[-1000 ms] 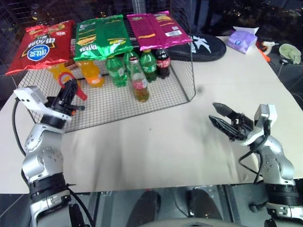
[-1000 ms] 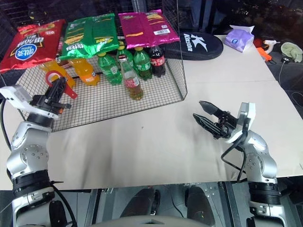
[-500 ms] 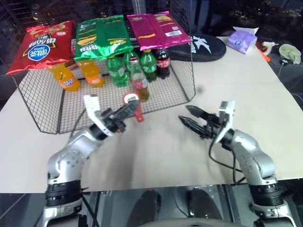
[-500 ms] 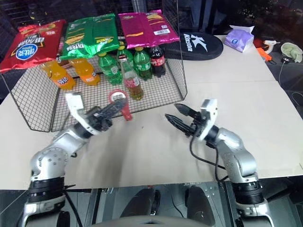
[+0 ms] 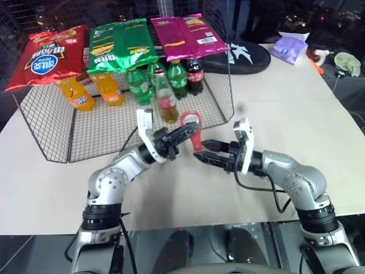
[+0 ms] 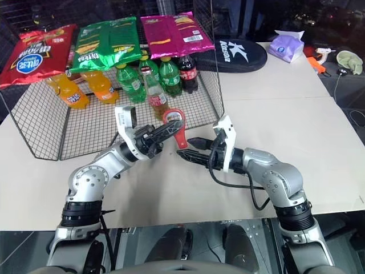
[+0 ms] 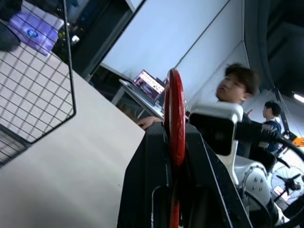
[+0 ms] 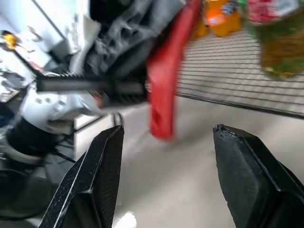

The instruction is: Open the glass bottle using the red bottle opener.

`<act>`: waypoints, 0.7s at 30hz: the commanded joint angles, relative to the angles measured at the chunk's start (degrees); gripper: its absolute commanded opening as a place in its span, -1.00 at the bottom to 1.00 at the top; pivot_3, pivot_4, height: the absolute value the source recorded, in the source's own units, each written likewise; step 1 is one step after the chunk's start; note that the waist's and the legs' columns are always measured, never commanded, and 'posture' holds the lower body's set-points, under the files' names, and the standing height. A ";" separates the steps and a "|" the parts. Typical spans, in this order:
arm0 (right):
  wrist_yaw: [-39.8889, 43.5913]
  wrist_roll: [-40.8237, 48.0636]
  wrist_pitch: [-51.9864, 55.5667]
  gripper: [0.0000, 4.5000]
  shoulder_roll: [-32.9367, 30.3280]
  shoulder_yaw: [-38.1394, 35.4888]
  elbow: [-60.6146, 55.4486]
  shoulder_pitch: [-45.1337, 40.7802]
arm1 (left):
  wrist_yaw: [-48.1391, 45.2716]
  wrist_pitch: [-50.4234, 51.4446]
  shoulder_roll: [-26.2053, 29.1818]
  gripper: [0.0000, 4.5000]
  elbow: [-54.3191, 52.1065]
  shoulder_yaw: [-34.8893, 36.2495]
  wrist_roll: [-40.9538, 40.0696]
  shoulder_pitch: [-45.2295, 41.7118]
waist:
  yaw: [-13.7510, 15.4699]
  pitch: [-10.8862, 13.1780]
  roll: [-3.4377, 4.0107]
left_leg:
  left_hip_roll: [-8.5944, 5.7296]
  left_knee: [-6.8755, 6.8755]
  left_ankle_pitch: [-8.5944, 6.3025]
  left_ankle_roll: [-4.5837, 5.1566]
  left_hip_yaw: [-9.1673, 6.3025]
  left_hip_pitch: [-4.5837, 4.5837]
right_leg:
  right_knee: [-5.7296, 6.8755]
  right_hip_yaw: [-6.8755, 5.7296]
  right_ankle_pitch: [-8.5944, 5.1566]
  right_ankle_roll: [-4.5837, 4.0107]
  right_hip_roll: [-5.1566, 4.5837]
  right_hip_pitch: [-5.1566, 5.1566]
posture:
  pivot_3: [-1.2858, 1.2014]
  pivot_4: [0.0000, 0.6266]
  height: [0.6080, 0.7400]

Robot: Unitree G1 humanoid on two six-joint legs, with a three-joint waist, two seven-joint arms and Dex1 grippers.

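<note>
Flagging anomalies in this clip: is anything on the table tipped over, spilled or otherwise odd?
Two orange bottles stand upright in the wire basket, as do the glass bottle and the green ones. No spill or damage shows.

A beige table [image 5: 296, 108] carries a wire basket [image 5: 51, 123] at ten o'clock, a black pouch [image 5: 248, 56] at twelve, and a purple tissue pack [image 5: 289, 47] at one o'clock.

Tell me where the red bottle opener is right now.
The red bottle opener is clamped in the left tool, held above the table centre just in front of the wire basket, facing the open right tool.
</note>
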 commanded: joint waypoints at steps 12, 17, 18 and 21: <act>-0.35 4.79 5.39 0.34 3.54 -0.48 -0.04 -4.18 | -2.50 -2.12 -2.20 -0.96 0.97 -0.13 3.21 -1.02 | -0.80 0.00 0.00 | -0.01 0.00 0.00 0.00 0.00 -0.01 | 0.00 0.00 0.00 0.00 -0.02 0.00 | 0.03 -0.52 1.00; 0.27 4.23 5.18 -0.20 3.37 -0.20 0.68 -4.42 | -2.74 -2.68 -3.24 -1.00 1.04 0.02 3.98 -0.95 | -0.84 0.00 0.00 | -0.02 0.00 0.00 0.00 0.00 -0.01 | 0.00 0.00 0.00 0.00 -0.02 0.00 | 0.03 -0.52 1.00; 0.39 4.10 5.12 -0.39 3.35 -0.14 0.77 -4.38 | -2.74 -2.93 -3.46 -1.00 1.05 0.16 4.15 -0.92 | -0.85 0.00 0.00 | -0.02 0.00 0.00 0.00 0.00 -0.02 | 0.00 0.00 0.00 0.00 -0.02 0.00 | 0.03 -0.52 1.00; 0.78 3.57 4.98 -0.89 3.17 0.22 0.91 -4.05 | -2.45 -3.49 -4.36 -1.00 1.07 0.84 3.98 -0.81 | -0.85 0.00 0.00 | -0.02 0.00 0.00 0.00 0.00 -0.01 | 0.00 0.00 0.00 0.00 -0.02 0.00 | 0.03 -0.52 1.00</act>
